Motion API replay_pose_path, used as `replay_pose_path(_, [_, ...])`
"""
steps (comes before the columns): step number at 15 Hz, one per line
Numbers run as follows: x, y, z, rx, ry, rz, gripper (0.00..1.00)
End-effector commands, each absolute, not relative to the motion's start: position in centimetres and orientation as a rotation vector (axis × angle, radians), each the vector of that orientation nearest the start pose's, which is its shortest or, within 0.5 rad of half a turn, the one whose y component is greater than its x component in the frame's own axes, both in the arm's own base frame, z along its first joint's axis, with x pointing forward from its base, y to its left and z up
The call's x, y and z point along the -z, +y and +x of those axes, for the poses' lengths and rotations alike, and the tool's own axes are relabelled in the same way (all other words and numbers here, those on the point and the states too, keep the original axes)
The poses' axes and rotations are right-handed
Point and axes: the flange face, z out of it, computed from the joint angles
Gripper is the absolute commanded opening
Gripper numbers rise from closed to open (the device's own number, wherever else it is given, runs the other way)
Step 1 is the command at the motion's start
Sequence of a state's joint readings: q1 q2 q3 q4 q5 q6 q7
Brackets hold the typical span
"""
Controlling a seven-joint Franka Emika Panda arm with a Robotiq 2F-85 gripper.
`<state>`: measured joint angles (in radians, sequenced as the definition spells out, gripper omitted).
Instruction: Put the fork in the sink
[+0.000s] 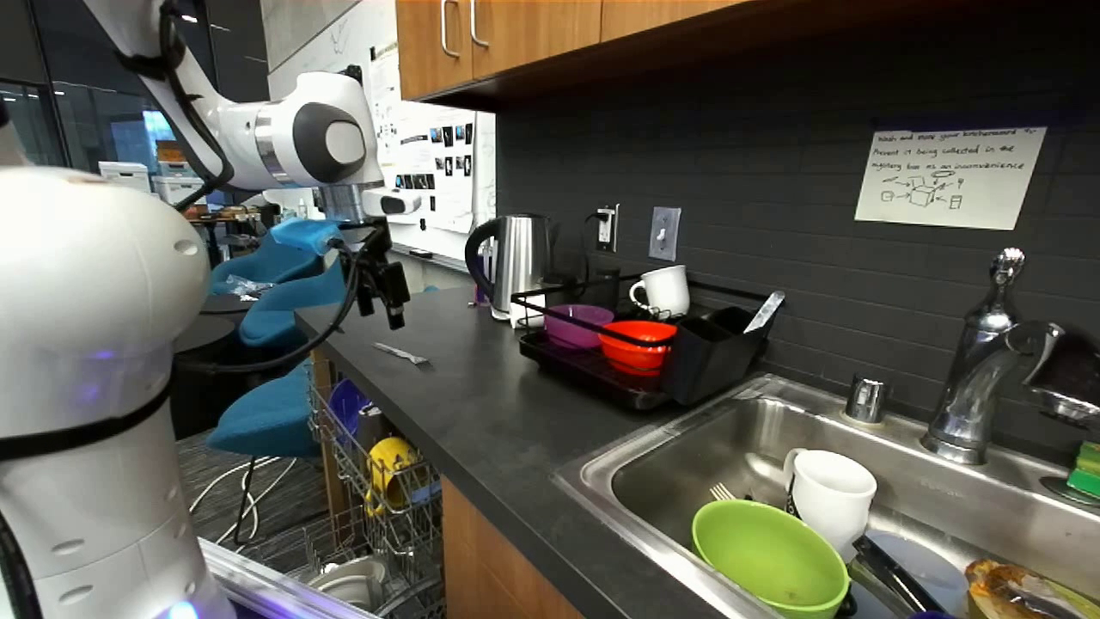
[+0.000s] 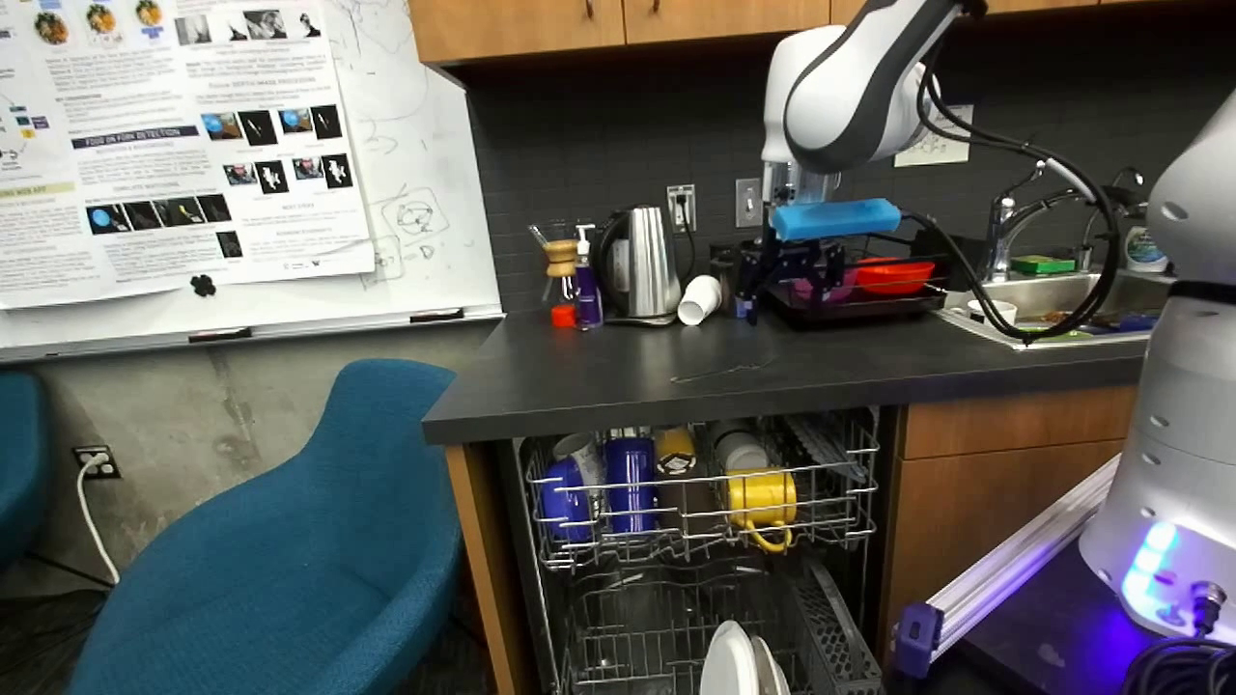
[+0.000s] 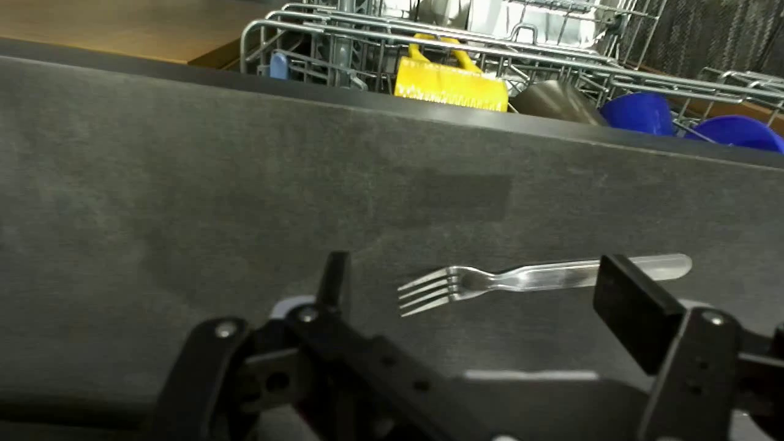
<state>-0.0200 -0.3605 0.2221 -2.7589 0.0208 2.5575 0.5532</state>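
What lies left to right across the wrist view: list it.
Wooden cabinet front, pale blue piece, yellow mug, grey-brown cup, blue cup, rounded blue dish. Left out: fork and gripper, each spanning several of these.

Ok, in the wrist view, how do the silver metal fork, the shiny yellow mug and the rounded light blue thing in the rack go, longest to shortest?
Going by what shows:
1. Silver metal fork
2. Shiny yellow mug
3. Rounded light blue thing
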Motion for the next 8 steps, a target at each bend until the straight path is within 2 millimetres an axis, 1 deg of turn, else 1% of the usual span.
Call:
replay_pose_path(1, [-32.2, 6.8, 39.0, 0.264, 0.670, -3.077, 1.00])
replay_pose_path(5, [-30.7, 6.5, 40.0, 0.223, 0.728, -3.028, 1.00])
replay_pose_path(8, [-30.1, 5.7, 41.0, 0.231, 0.770, -3.009, 1.00])
